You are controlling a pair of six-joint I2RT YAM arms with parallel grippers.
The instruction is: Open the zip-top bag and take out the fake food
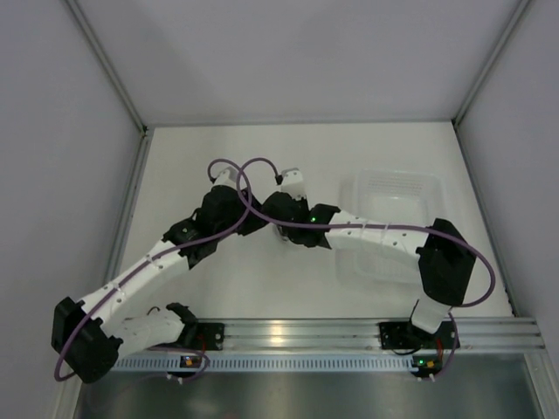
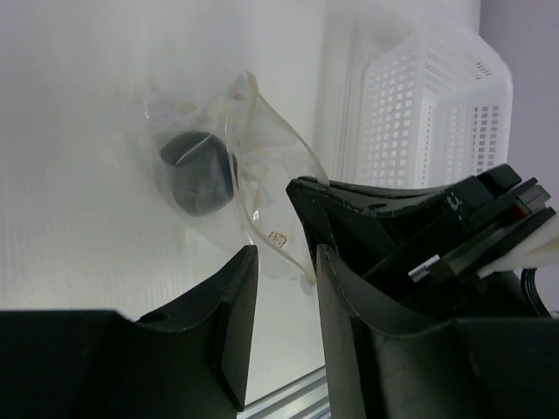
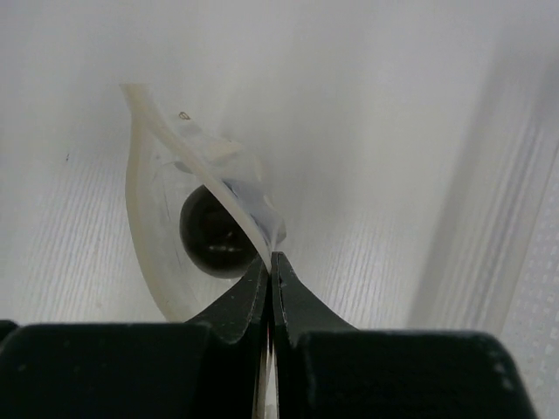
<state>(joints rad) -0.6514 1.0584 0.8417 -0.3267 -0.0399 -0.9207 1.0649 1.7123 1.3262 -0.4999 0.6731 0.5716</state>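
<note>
noted at the right gripper [image 3: 271,262]: closed tip to tip, clamped on one lip of the zip-top bag [image 3: 229,194], right at its white zip strip. judged a holding pinch, to anchor one side of the mouth against a pull on the other.

noted at the left gripper [image 2: 286,257]: partly open, with the table [image 1: 253,284] visible through the gap; nothing clamped. positioned with the lower end of a bag lip just at the gap, close against one finger; cannot tell whether touching. judged lined up to take that lip.

bag mouth seen parted into a bowed loop. zip strip stiff, milky, ribbon-like. walls of thin, clear, crinkled film, apparently raised at the pinched edge and limp elsewhere. likely to slip or fold if gripped on film rather than strip.

fake food [image 3: 214,234] located inside the bag, low behind the pinched lip: small dark ball, smooth, faintly glossy. not yet out.

beyond, on the right-arm side: white tub [image 2: 428,105], rigid, translucent, wall patterned in a fine square grid, apart from the bag. underneath all, table surface white, matte, finely textured.
</note>
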